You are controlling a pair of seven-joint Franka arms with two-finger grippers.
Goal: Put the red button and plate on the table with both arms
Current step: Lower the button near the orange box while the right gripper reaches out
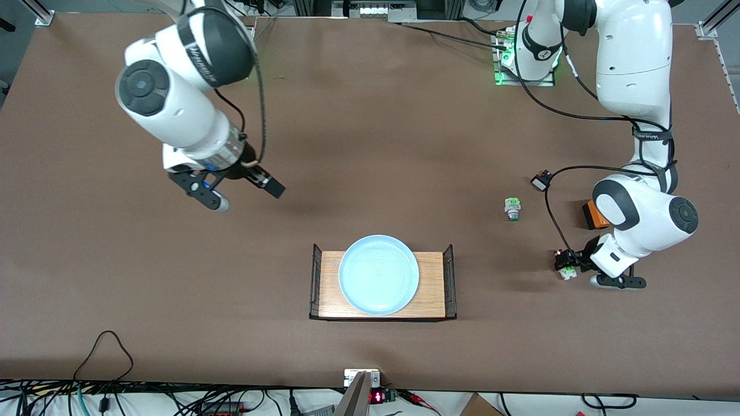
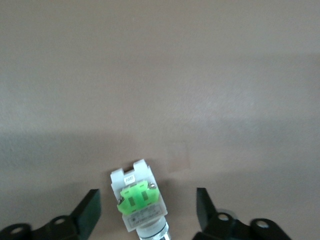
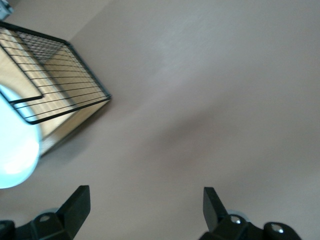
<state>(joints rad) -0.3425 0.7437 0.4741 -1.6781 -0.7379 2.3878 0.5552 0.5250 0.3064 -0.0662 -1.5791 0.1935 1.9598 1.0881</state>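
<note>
One of two jobs looks finished: the red button (image 1: pixel 565 267) lies on the counter (image 1: pixel 370 144) between the spread fingers of our left end effector (image 1: pixel 578 271). The plate (image 1: pixel 378 275) sits on its wooden rack (image 1: pixel 329 283), nearest the front camera; our right end effector (image 1: pixel 243 193) hovers open over bare counter.

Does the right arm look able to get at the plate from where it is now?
Probably yes. The right gripper hangs open over bare table, and the plate lies uncovered on the wooden rack. Nothing stands between them; the rack's wire ends sit beside the plate, not over it.
</note>
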